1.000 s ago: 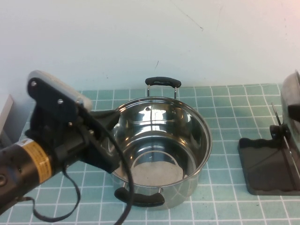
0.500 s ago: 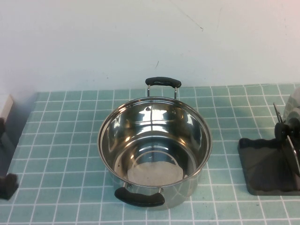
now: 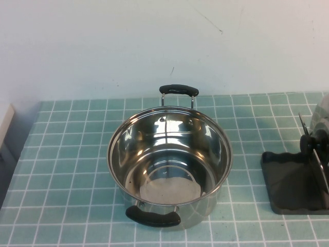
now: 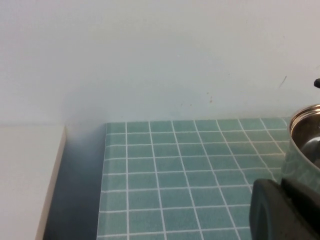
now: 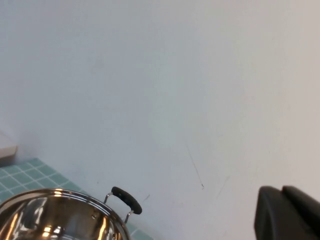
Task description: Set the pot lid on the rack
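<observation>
The pot lid [image 3: 322,119] stands on edge at the far right of the high view, cut off by the picture's edge, its black knob [image 3: 307,142] facing the pot. It rests in the rack [image 3: 288,180], a dark tray with thin wire dividers. Neither gripper shows in the high view. My left gripper [image 4: 282,212] shows in the left wrist view, fingers together and empty, pulled back away from the steel pot. My right gripper [image 5: 282,212] shows in the right wrist view, fingers together and empty, raised and facing the white wall.
The deep steel pot [image 3: 169,164] with two black handles stands open in the middle of the green tiled table [image 3: 67,154]. It also shows in the right wrist view [image 5: 55,215]. A white surface [image 4: 25,175] borders the table's left edge.
My left arm, which was over the pot's left side, has pulled back out of the high view. The lid has settled a little lower on the rack.
</observation>
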{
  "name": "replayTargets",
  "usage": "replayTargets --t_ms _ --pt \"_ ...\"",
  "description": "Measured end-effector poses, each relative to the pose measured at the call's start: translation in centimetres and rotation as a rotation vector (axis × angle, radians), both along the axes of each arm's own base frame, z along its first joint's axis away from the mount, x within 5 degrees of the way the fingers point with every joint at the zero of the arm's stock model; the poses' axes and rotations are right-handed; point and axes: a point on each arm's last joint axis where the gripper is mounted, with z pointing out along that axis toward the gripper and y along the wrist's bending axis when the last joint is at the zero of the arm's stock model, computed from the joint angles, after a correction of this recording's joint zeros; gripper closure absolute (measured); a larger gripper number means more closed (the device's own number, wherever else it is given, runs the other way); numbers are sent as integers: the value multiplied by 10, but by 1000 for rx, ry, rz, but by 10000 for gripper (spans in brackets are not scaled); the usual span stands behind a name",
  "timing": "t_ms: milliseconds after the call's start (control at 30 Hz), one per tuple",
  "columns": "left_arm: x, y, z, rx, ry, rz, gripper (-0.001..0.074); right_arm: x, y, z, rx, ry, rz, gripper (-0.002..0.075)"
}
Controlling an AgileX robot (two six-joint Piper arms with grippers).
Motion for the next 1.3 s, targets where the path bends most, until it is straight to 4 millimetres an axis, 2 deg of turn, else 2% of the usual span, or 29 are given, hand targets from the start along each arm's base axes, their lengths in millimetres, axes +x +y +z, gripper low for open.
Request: replayTargets --t_ms 100,200,733,867,1067,1167,1300 --pt "-3 1 -9 -15 -5 -1 734 -9 0 -11 -9 -1 13 727" --pt "-3 1 -16 -13 8 -2 734 -9 2 -24 -20 38 29 727" --pt "2 -1 -38 15 71 -1 736 17 4 -87 -43 258 39 727" --pt "2 -1 -39 16 72 -1 736 31 -7 -108 -87 268 -105 727" --pt "2 -1 -39 16 73 -1 736 48 -24 -135 5 142 -314 727" --pt "2 -1 -39 16 73 -1 736 48 -31 -157 60 94 -390 727" --pt "2 -1 -39 16 73 -1 736 44 -36 -199 181 173 -452 727"
